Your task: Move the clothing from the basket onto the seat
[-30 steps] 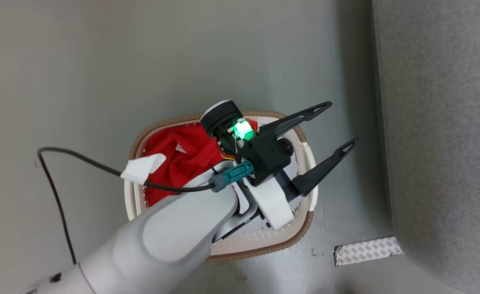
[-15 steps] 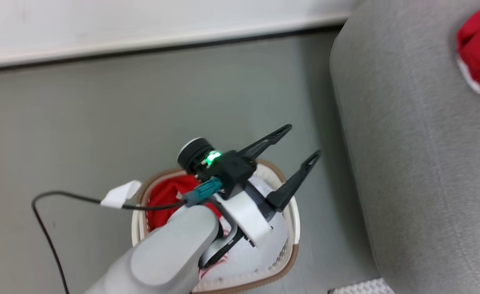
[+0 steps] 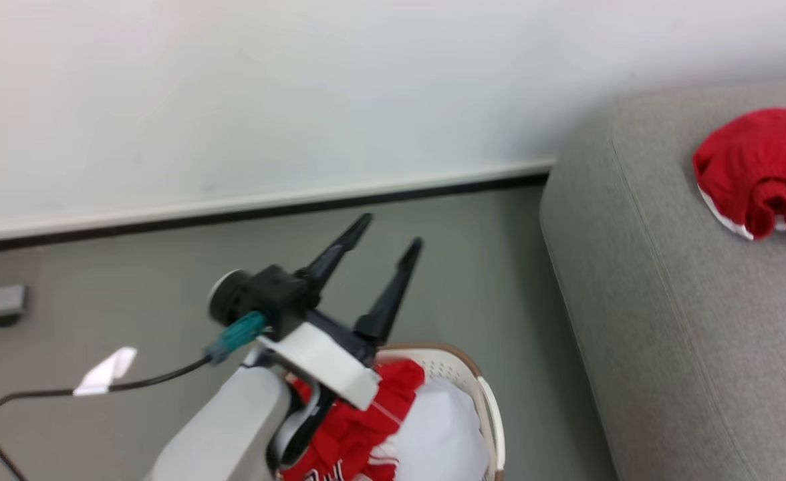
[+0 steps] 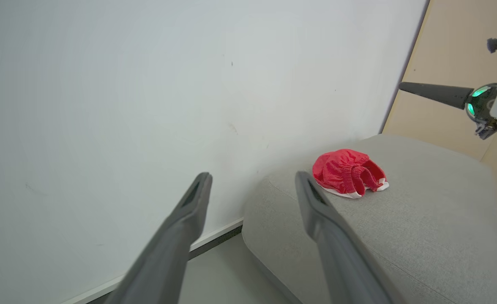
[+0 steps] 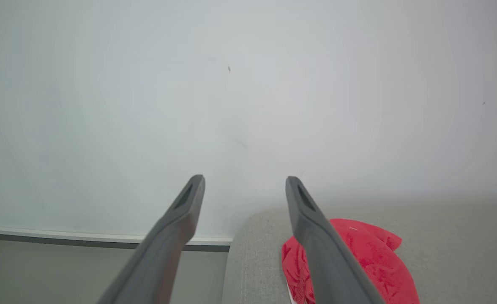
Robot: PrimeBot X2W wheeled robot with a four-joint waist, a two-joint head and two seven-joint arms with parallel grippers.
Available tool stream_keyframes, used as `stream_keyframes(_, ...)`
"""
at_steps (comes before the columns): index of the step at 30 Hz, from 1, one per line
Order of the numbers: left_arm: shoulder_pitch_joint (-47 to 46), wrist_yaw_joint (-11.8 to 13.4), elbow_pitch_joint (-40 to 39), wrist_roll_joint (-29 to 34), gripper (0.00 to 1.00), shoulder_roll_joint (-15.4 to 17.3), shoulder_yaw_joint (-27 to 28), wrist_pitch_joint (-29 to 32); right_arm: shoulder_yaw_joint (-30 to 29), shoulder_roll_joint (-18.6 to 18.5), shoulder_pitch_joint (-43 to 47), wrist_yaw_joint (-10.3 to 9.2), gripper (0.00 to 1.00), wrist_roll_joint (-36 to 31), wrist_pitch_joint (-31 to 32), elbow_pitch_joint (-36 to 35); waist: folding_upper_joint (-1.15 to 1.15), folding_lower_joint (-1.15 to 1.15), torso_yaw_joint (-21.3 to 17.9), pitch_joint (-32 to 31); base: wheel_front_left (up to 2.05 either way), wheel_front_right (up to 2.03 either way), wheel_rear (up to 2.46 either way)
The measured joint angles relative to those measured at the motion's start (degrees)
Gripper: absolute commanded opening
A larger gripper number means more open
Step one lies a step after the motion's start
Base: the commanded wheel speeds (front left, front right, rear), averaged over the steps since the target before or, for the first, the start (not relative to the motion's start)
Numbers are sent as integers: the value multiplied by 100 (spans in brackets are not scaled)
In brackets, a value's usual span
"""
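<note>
**White wall**: smooth and matt. A white skirting board with a dark line beneath it closes its foot.

**Floor**: smooth, grey-green.

**Large grey woven-fabric sofa**: coarse weave, with a rounded corner toward the wall and a seam following the edge. In the head view the right and bottom picture edges cut it off.

**Oval cream-white perforated plastic basket** with a tan-brown rim band: stands on the floor near the sofa's side, apart from it. The left forearm hides its left part, and the bottom picture edge cuts off the rest.

**Basket contents:**
- A plain white cloth, smooth, lies at the sofa-side wall.
- A crumpled red jersey with red-white striped trim lies beside it. Its lettering is cut off and not legible.

**Bright red soft garment** with a white hem: bunched, on the sofa top near the rounded corner at the wall edge.

**Left gripper**: held above the basket with its two long dark tapered fingers pointing toward the wall. The fingers are spread wide with nothing between them.

**Right gripper**: held over the sofa, fingers likewise spread and empty. In its own view one finger covers part of the red garment.

**Black cable**: thin, carries a white tag, and runs to the left wrist.
</note>
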Motion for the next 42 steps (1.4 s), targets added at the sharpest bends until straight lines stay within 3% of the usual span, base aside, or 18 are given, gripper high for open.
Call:
stream_keyframes(11, 972, 452, -209, -25, 100, 318, 1168, 0, -503, 847, 1216, 0, 100, -698, -957, -653, 0, 1, 542, -698, 0, 0, 0)
stream_keyframes(17, 1818, 604, -439, -24, 100, 407, 1906, -1, -899, 1603, 2162, 1, 100, -1082, -1289, -755, 0, 1, 748, -1009, 0, 0, 0)
stream_keyframes(23, 2518, 742, -619, 167, 100, 288, 2490, 0, -1296, 2157, 2954, 1, 100, -1750, -1357, -993, 0, 1, 917, -1143, 0, 0, 0)
stream_keyframes(31, 3148, 603, -977, 772, 100, -141, 3174, 0, -1759, 2585, 4016, 1, 100, -2510, -1363, -1669, 0, 1, 1017, -1173, 0, 0, 0)
stream_keyframes(42, 3426, 232, -940, 1285, 100, -680, 3620, -1, -1719, 2810, 4083, 0, 100, -2715, -1365, -1736, 0, 2, 895, -1115, 0, 0, 0)
